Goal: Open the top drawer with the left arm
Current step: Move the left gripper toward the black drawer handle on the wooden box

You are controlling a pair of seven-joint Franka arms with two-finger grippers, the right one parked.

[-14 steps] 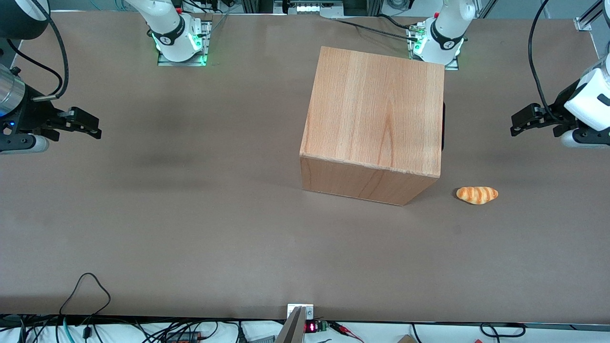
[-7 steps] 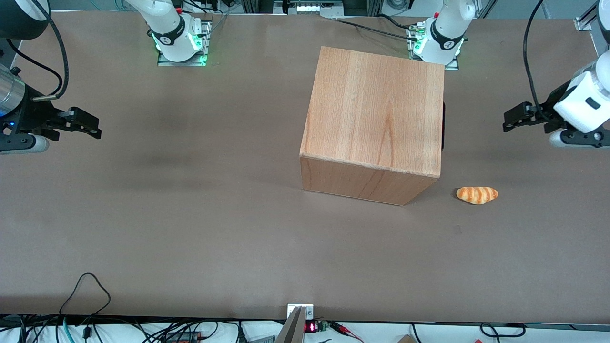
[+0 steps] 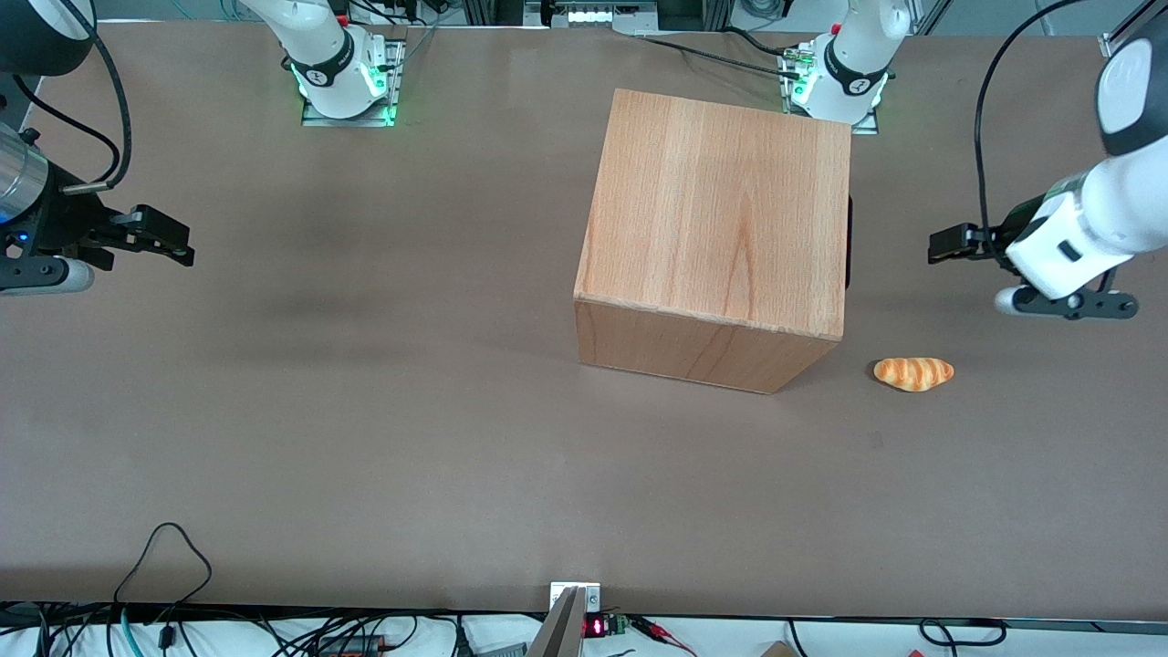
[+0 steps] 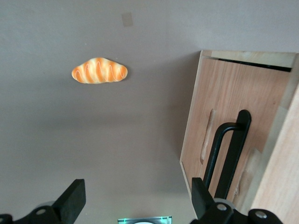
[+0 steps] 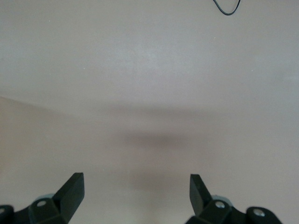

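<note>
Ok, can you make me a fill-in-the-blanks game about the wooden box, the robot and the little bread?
1. The slim black bar handle sits on the pale-wood top drawer, which is fully ____.
2. The glossy white left arm's black two-finger tool has its fingers ____ and touches nothing.
3. The striped orange bread roll lies on the brown ____, beside the big plain wooden cabinet.

Missing words: shut; open; table

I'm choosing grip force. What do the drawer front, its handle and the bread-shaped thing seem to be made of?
The top drawer front looks like pale matte wood, with visible grain. Its handle seems black metal or plastic, smooth with slight sheen. The croissant looks like glossy plastic or foam, a toy. The open gripper hangs apart from the cabinet.
</note>
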